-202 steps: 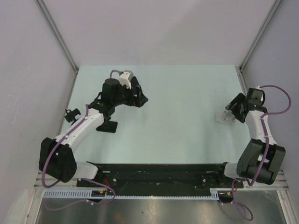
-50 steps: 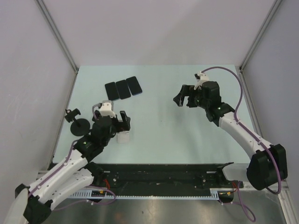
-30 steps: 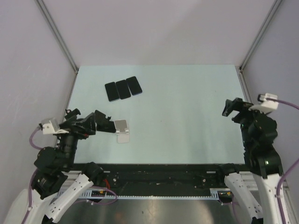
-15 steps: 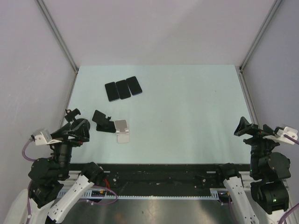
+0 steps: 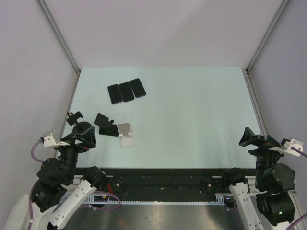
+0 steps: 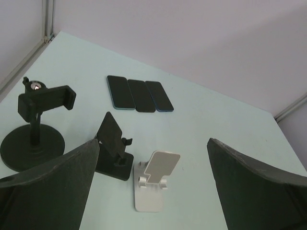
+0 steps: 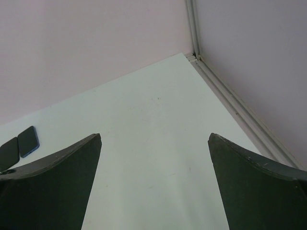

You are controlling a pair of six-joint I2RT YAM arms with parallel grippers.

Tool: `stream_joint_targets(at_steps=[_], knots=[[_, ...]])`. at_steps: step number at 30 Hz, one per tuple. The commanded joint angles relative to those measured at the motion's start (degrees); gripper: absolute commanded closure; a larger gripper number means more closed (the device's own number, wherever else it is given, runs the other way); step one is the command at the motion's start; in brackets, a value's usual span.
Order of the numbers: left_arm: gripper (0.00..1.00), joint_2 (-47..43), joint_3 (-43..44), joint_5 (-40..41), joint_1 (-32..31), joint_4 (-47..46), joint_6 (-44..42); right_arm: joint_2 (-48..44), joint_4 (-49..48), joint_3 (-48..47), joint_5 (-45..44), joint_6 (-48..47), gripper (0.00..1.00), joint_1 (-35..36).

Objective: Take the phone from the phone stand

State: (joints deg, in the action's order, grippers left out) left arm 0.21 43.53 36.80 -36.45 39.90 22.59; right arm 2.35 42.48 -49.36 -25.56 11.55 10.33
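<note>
Pale green table (image 5: pixel 192 115) btw grey walls: three phones (image 5: pixel 126 91) lie flat in a row, far left, off the stands (image 5: pixel 106 124). We see left gripper (image 5: pixel 84 133) & right gripper (image 5: pixel 254 139) w/ jaws wide apart, empty. Earlier both reached over the table, now at near edge.

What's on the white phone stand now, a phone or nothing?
Empty: the white phone stand shows a bare backplate; three phones lie flat in a row farther back.

The top camera looks steeply down from behind 6 o'clock, while the wrist cameras, low and far back at 7 and 5 o'clock, face inward, all sharing two of the three phones (image 5: pixel 126 91) at 11 o'clock.
</note>
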Motion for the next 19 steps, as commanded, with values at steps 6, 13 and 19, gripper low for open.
stream_joint_targets(at_steps=[6, 13, 19], knots=[[0.0, -8.29, -1.87, 0.56, 0.41, 2.29, 5.01, -0.15, 0.06, -0.21, 1.48, 1.9, 0.0, 0.75], [0.0, -8.21, -3.19, 1.17, 0.41, 2.55, 7.47, 0.55, -0.11, -0.29, 2.27, 1.72, 0.0, 1.19], [0.0, -8.21, -3.71, 1.17, 0.41, 2.55, 8.08, 1.08, -0.46, -0.29, 3.41, 1.46, 0.0, 1.36]])
